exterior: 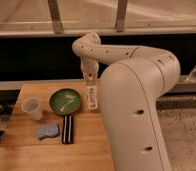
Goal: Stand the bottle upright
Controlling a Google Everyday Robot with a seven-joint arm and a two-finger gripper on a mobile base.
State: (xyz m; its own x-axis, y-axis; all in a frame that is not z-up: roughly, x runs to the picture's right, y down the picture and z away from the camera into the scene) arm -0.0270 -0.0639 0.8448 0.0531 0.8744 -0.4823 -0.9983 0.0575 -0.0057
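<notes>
Gripper (89,76) of the white robot arm at centre frame, jaws closed.
Slim white plastic bottle (92,97) with pale label is held in the jaws above the light wooden table (36,150), right beside the round green pan (65,101).

Clad all over in smooth, glossy cream-white shell, built of fat rounded segments with soft domed joints, dotted with small dark screw holes along the arm (126,52) and down the bulky near link, tapering to a narrow pale claw (90,76) just above the worktop's (31,150) far edge.
</notes>
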